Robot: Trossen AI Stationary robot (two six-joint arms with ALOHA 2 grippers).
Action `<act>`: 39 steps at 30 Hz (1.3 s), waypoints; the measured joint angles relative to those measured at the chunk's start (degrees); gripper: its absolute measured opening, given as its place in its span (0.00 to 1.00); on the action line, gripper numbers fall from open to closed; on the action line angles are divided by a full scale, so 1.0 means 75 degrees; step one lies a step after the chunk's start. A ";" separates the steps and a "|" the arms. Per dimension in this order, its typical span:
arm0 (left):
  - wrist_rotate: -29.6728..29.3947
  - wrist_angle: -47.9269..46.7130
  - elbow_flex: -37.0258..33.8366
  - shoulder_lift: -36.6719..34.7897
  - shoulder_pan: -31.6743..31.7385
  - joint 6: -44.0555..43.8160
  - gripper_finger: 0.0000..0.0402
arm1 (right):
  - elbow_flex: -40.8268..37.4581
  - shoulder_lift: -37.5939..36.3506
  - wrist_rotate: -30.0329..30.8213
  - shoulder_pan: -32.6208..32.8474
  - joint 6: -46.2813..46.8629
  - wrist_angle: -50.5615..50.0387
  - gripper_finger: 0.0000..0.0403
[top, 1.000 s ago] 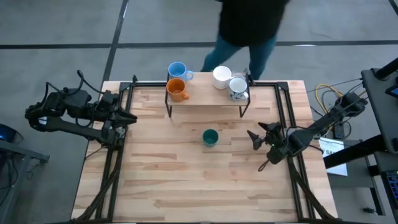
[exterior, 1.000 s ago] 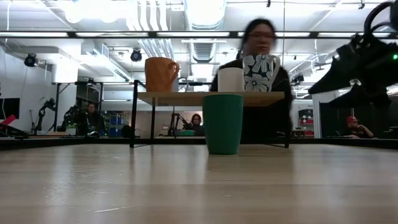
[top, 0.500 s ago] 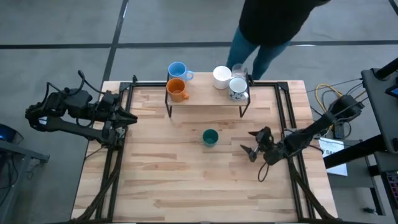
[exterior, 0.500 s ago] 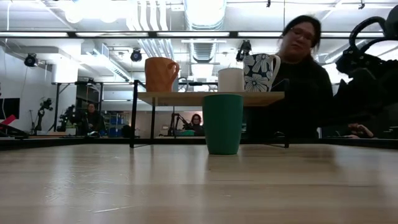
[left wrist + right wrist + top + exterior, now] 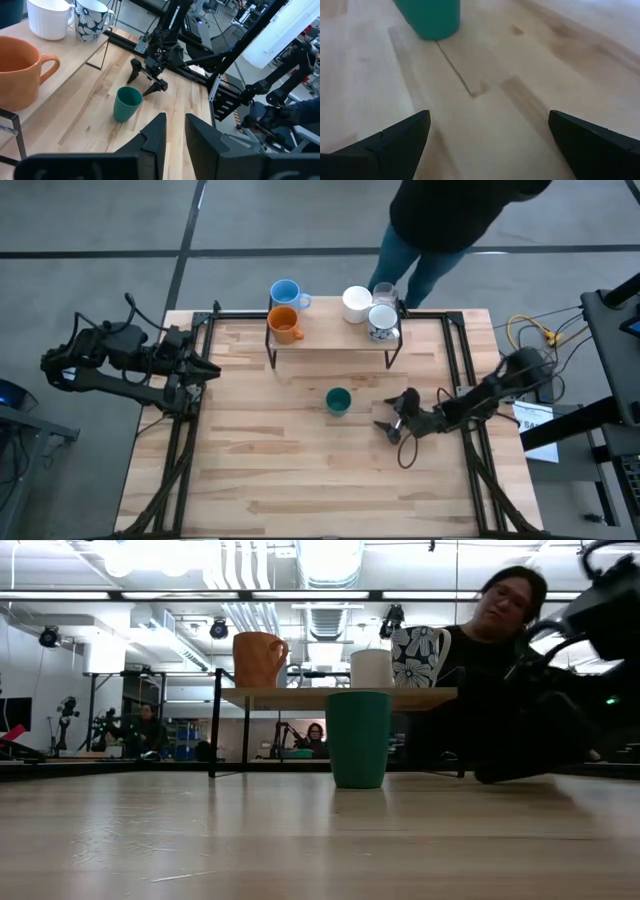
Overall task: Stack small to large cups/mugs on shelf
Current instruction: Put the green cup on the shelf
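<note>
The dark green cup (image 5: 338,401) stands upright on the table in front of the shelf (image 5: 330,345); it also shows in the right wrist view (image 5: 430,17). The orange mug (image 5: 285,326), the white mug (image 5: 357,303) and the flowered grey-white mug (image 5: 383,322) stand on the shelf. The light blue mug (image 5: 286,293) and the clear glass (image 5: 385,291) are at its far side. My right gripper (image 5: 390,422) is open and low over the table, to the right of the green cup, pointing at it. My left gripper (image 5: 205,367) waits, slightly open, at the table's left edge.
A person (image 5: 450,220) stands just beyond the table's far edge, behind the shelf. Black frame rails (image 5: 465,370) run along the table's left and right sides. Bare tabletop (image 5: 320,480) lies toward the near edge.
My right gripper has gone toward the table's left, toward the green cup, and down close to the tabletop, staying open. The person behind the table has shifted to the right.
</note>
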 joint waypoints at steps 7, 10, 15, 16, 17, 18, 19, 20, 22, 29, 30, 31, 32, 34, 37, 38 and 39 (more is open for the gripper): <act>0.0003 -0.0001 0.0000 -0.0018 0.0002 -0.0002 0.14 | 0.0161 0.1722 -0.0373 -0.0694 -0.0619 0.2395 0.99; 0.0031 -0.0001 0.0001 -0.0018 0.0001 0.0000 0.14 | 0.0320 0.2141 -0.0567 -0.0849 -0.0810 0.2891 0.99; 0.0039 -0.0003 0.0001 -0.0030 0.0000 0.0004 0.14 | 0.0647 0.2386 -0.0771 -0.0905 -0.1155 0.2889 0.99; 0.0039 -0.0003 0.0001 -0.0035 0.0003 0.0014 0.14 | 0.0689 0.2394 -0.0801 -0.0917 -0.1257 0.2860 0.99; 0.0039 -0.0002 0.0001 -0.0035 0.0002 0.0040 0.14 | 0.0718 0.2394 -0.0892 -0.0943 -0.1320 0.2833 0.99; 0.0039 -0.0001 0.0001 -0.0035 0.0001 0.0057 0.14 | 0.0750 0.2410 -0.0981 -0.0981 -0.1349 0.2833 0.99; 0.0039 -0.0003 0.0001 -0.0032 0.0003 0.0062 0.14 | 0.0776 0.2444 -0.1041 -0.1026 -0.1360 0.2857 0.99; 0.0039 -0.0003 0.0001 -0.0032 0.0000 0.0065 0.14 | 0.0794 0.2468 -0.1109 -0.1071 -0.1355 0.2890 0.99; 0.0039 -0.0001 0.0001 -0.0032 0.0001 0.0066 0.14 | 0.0817 0.2522 -0.1184 -0.1142 -0.1350 0.2937 0.99; 0.0039 -0.0003 0.0001 -0.0034 0.0001 0.0074 0.14 | 0.0831 0.2589 -0.1447 -0.1395 -0.1428 0.3006 0.99; 0.0039 0.0000 0.0001 -0.0032 0.0002 0.0075 0.14 | 0.0844 0.2589 -0.1532 -0.1422 -0.1448 0.3013 0.99; 0.0039 -0.0002 0.0001 -0.0032 0.0000 0.0096 0.14 | 0.0873 0.2589 -0.1615 -0.1442 -0.1470 0.3015 0.99; 0.0042 0.0000 0.0001 -0.0032 0.0000 0.0182 0.14 | 0.0910 0.2589 -0.1717 -0.1451 -0.1498 0.3014 0.99; 0.0042 -0.0001 0.0001 -0.0031 0.0001 0.0227 0.14 | 0.0988 0.2597 -0.1764 -0.1452 -0.1543 0.2974 0.99; 0.0042 0.0000 0.0001 -0.0033 0.0002 0.0232 0.14 | 0.1085 0.2607 -0.1803 -0.1473 -0.1587 0.2906 0.99; 0.0042 -0.0003 0.0001 -0.0032 0.0003 0.0232 0.14 | 0.1112 0.2610 -0.1834 -0.1506 -0.1625 0.2894 0.99; 0.0044 -0.0003 0.0001 -0.0032 0.0003 0.0234 0.14 | 0.1143 0.2610 -0.1865 -0.1526 -0.1634 0.2872 0.99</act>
